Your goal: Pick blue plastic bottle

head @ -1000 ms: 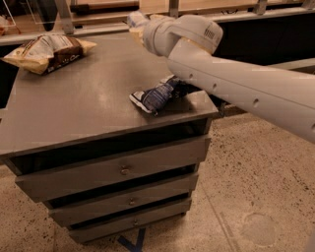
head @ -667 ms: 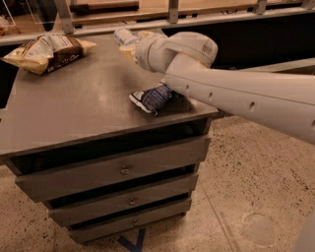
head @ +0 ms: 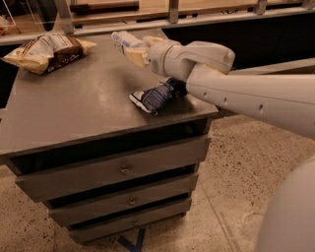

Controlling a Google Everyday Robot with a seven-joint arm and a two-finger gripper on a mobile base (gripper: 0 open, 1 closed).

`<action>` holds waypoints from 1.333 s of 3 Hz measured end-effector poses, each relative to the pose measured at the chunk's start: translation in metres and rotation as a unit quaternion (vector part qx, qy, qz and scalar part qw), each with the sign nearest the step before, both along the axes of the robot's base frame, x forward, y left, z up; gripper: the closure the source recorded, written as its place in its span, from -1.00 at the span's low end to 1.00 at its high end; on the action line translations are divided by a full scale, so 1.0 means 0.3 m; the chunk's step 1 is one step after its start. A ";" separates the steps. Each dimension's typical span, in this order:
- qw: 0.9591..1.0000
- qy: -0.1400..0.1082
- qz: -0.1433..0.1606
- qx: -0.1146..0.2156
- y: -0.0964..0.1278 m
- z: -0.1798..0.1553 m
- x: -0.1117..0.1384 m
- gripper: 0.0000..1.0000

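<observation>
The blue plastic bottle (head: 124, 40), small and clear with a white cap and a pale label, lies on its side in my gripper (head: 136, 50) above the back middle of the grey cabinet top (head: 74, 108). The gripper is shut on the bottle's rear end, and the cap points left. My white arm reaches in from the right and covers part of the cabinet top's right edge.
A dark blue-and-white foil snack bag (head: 153, 97) lies near the right front edge, partly under my arm. A yellow-and-brown chip bag (head: 47, 51) lies at the back left corner. The cabinet has three drawers (head: 123, 170). A railing (head: 172, 15) runs behind it.
My gripper has moved toward the front and a little lower over the cabinet top, with the bottle in it. Both snack bags have stayed in place.
</observation>
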State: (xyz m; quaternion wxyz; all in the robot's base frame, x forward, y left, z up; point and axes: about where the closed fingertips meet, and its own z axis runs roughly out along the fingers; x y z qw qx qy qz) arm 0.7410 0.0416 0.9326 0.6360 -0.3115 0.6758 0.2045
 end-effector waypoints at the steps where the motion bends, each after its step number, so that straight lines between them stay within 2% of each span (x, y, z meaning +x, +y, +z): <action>1: 0.999 -0.035 0.036 0.003 -0.087 0.135 0.039 1.00; 2: 0.994 -0.051 0.095 -0.030 -0.068 0.217 0.093 1.00; 3: 0.991 -0.059 0.110 -0.056 -0.128 0.297 0.082 1.00; 4: 0.989 -0.071 0.114 -0.064 -0.116 0.300 0.081 1.00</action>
